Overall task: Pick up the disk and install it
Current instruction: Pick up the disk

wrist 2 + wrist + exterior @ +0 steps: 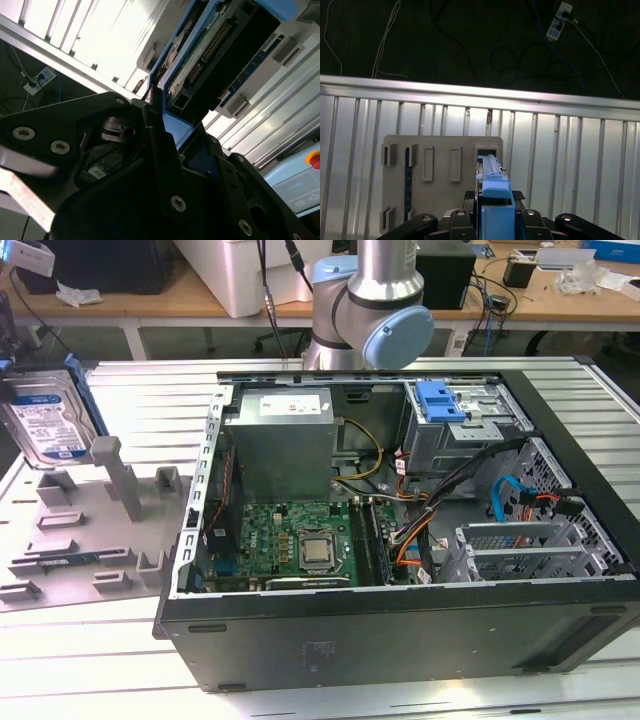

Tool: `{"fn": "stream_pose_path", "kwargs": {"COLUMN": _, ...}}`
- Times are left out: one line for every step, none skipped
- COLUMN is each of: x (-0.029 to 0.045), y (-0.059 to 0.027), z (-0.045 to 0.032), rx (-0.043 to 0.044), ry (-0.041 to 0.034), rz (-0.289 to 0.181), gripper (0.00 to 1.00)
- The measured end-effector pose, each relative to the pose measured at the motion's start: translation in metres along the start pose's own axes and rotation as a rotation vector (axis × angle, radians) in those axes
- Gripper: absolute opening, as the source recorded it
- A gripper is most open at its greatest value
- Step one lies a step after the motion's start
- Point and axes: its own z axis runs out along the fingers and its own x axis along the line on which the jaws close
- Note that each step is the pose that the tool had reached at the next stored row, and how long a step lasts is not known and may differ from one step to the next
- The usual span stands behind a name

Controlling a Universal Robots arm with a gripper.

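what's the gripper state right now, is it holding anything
gripper: closed, holding the disk

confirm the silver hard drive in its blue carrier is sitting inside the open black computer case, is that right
Not right. In the exterior view the silver hard drive in its blue plastic carrier is outside the open black computer case, above the grey plastic fixture tray at the exterior view's left.

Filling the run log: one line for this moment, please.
stage: pick | disk: held above grey fixture | gripper: closed, holding disk | computer case: open, disk not in it
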Motion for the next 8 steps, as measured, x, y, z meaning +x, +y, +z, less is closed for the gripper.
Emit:
{"fn": "stream_pose_path", "kwargs": {"x": 0.0, "y": 0.0001, "z": -0.0016, "rx": 0.0, "ry": 0.0, "rz": 0.0, "gripper": 0.37}}
{"fn": "stream_pose_path", "kwargs": {"x": 0.0001, "y": 0.0001, "z": -0.0025, "rx": 0.0, "ry": 0.0, "rz": 0.0, "gripper": 0.37}}
{"fn": "stream_pose_path", "kwargs": {"x": 0.0001, "y": 0.0002, "z": -0.0037, "rx": 0.0, "ry": 0.0, "rz": 0.0, "gripper": 0.37}}
{"fn": "stream_pose_path", "kwargs": {"x": 0.0001, "y": 0.0003, "z": -0.0053, "rx": 0.0, "ry": 0.0, "rz": 0.0, "gripper": 0.37}}
{"fn": "stream_pose_path", "kwargs": {"x": 0.0002, "y": 0.0003, "z": -0.007, "rx": -0.0001, "ry": 0.0001, "rz": 0.0, "gripper": 0.37}}
{"fn": "stream_pose_path", "kwargs": {"x": 0.0002, "y": 0.0004, "z": -0.0077, "rx": 0.0, "ry": 0.0, "rz": 0.0, "gripper": 0.37}}
{"fn": "stream_pose_path", "kwargs": {"x": 0.0002, "y": 0.0004, "z": -0.0085, "rx": 0.0, "ry": 0.0, "rz": 0.0, "gripper": 0.37}}
{"fn": "stream_pose_path", "kwargs": {"x": 0.0003, "y": 0.0005, "z": -0.0095, "rx": 0.0, "ry": 0.0, "rz": 0.0, "gripper": 0.37}}
